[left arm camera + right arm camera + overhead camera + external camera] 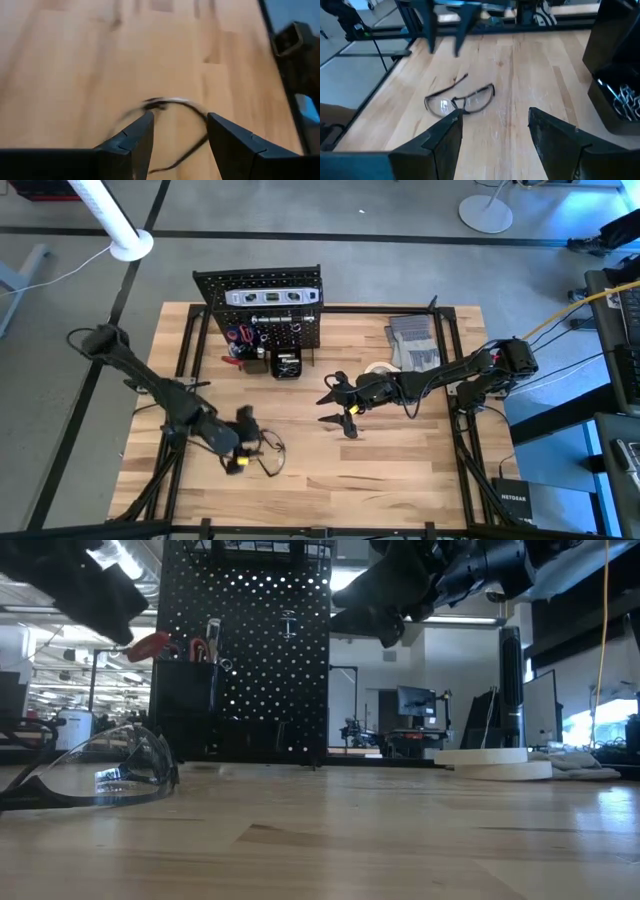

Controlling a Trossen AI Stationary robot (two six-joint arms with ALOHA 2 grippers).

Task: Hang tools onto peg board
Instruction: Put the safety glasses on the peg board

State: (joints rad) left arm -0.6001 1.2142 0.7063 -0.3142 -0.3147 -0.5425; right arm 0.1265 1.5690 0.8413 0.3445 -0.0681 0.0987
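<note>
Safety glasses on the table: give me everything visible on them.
The black-framed safety glasses have clear wraparound lenses and thin dark temple arms, unfolded. They lie flat on the light wooden table, toward its front left, away from the peg board. The left gripper hovers above them, fingers open, not touching. Nothing else contacts them.

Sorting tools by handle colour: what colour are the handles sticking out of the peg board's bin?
Red, seen best in the high view: the handles in a bin on the peg board.
</note>
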